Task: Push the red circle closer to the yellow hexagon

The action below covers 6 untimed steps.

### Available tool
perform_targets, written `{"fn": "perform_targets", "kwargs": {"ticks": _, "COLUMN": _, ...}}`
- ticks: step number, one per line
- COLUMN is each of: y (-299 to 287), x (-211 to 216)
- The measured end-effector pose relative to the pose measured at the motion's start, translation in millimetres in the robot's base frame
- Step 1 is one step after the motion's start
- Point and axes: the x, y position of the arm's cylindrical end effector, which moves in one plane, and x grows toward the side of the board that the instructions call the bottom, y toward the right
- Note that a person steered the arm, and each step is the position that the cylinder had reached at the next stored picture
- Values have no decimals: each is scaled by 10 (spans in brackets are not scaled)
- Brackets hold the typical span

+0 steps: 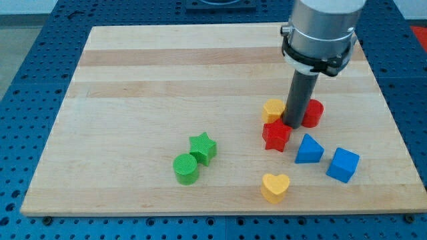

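The red circle [313, 113] lies right of centre on the wooden board [167, 80]. The yellow hexagon [272, 109] lies a short way to its left. My tip [292, 125] stands in the narrow gap between them, touching or nearly touching the red circle's left side. The dark rod hides part of both blocks. A red star [276, 135] sits just below the hexagon, close to my tip's lower left.
A blue triangle [308, 149] and a blue cube [343, 165] lie below the red circle. A yellow heart [275, 187] sits near the view's bottom. A green star [203, 147] and a green circle [186, 168] touch at centre-left.
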Motion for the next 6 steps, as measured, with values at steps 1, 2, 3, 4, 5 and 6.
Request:
{"fn": "perform_targets", "kwargs": {"ticks": 1, "y": 113, "x": 92}}
{"fn": "perform_targets", "kwargs": {"ticks": 2, "y": 230, "x": 235}}
{"fn": "perform_targets", "kwargs": {"ticks": 3, "y": 548, "x": 248}}
{"fn": "perform_targets", "kwargs": {"ticks": 4, "y": 889, "x": 226}}
{"fn": "perform_targets", "kwargs": {"ticks": 5, "y": 874, "x": 8}}
{"fn": "perform_targets", "kwargs": {"ticks": 6, "y": 720, "x": -262}}
